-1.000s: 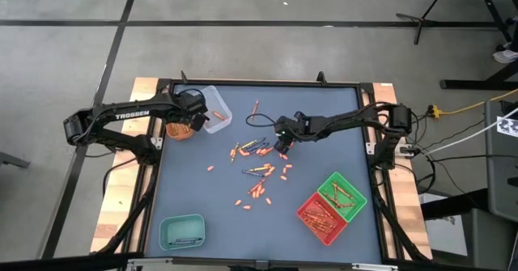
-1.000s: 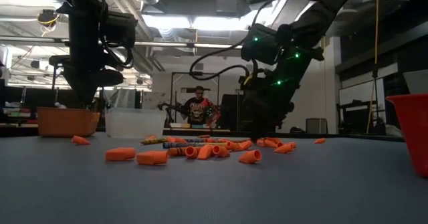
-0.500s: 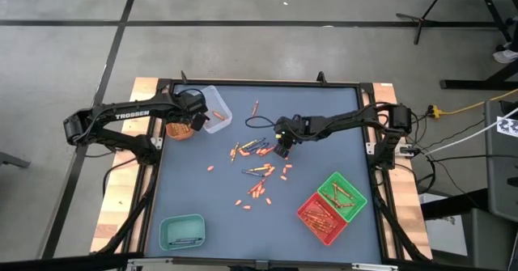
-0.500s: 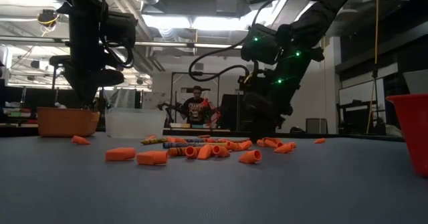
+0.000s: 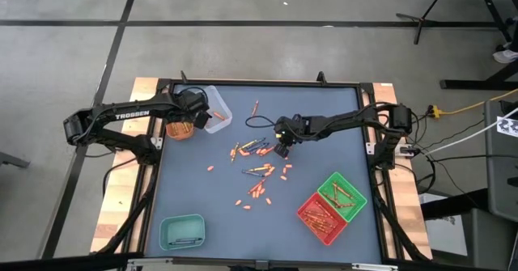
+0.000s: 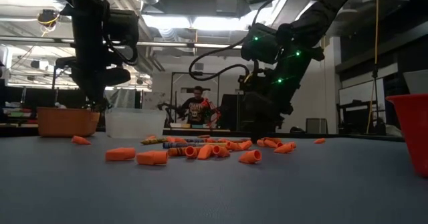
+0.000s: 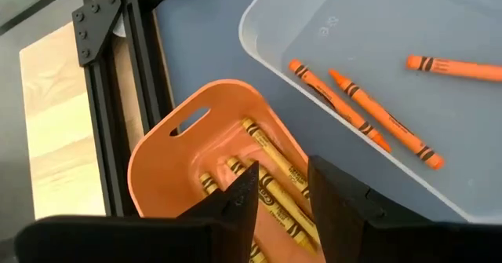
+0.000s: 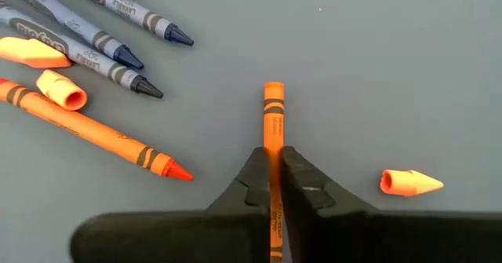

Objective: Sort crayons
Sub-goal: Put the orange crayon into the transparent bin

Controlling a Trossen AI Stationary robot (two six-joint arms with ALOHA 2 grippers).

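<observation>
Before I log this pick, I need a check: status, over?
Right end effector shut on orange crayon, mid-table. Left end effector open, empty, above orange tray. Loose crayons nearby, nothing blocking.

On my dark grey table (image 5: 324, 117) I see five small trays: a clear one (image 5: 217, 107) beside an orange one (image 5: 179, 131), a teal one (image 5: 182, 231), and green (image 5: 341, 195) touching red (image 5: 323, 218). A person (image 6: 196, 109) stands beyond.
</observation>
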